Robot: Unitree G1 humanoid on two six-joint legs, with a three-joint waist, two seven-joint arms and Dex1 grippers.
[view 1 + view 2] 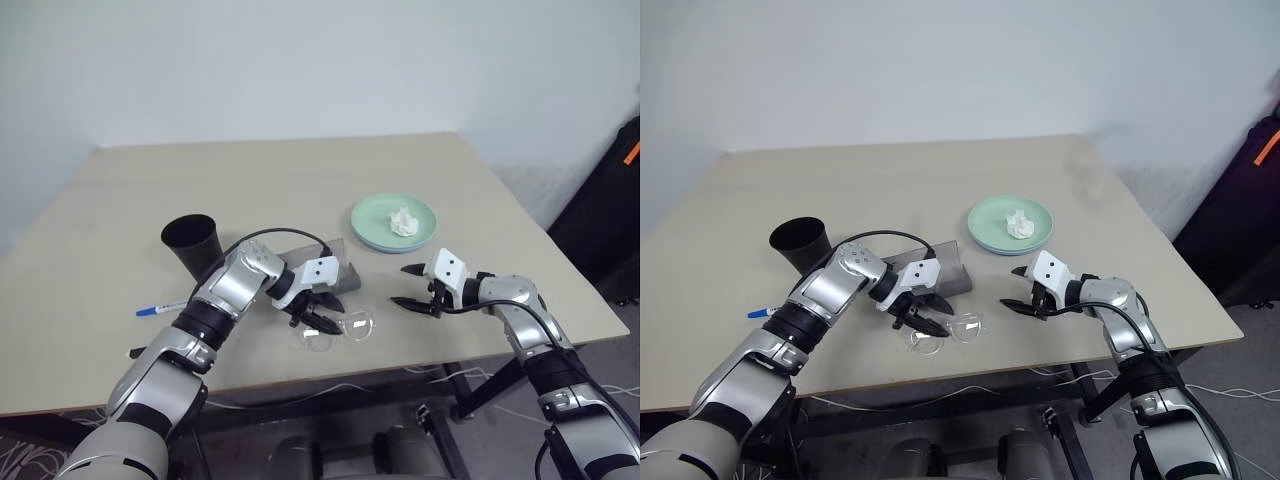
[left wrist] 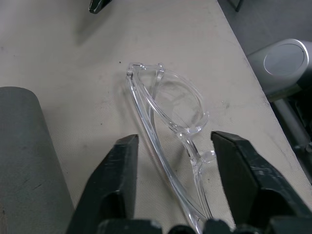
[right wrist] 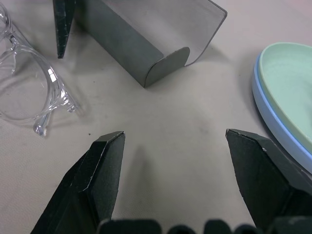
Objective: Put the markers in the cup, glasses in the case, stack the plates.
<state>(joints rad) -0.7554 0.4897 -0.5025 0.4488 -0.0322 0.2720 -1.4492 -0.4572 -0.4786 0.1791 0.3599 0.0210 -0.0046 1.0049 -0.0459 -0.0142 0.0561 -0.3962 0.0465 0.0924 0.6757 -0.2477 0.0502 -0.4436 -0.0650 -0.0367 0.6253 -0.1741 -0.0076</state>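
Near the table's front edge, left claw [image 1: 318, 318] straddling glasses [image 1: 338, 330] — perhaps not yet gripping, right claw [image 1: 412, 287] open, case [image 1: 335, 272] half-hidden.

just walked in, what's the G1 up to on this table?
Tidying a table. The left end effector straddles the clear glasses, fingers either side of the frame with gaps showing, beside the open grey case. The right end effector hovers open over bare tabletop. The mint plate sits on the blue one, a white wad on top. One marker lies beside the black cup.
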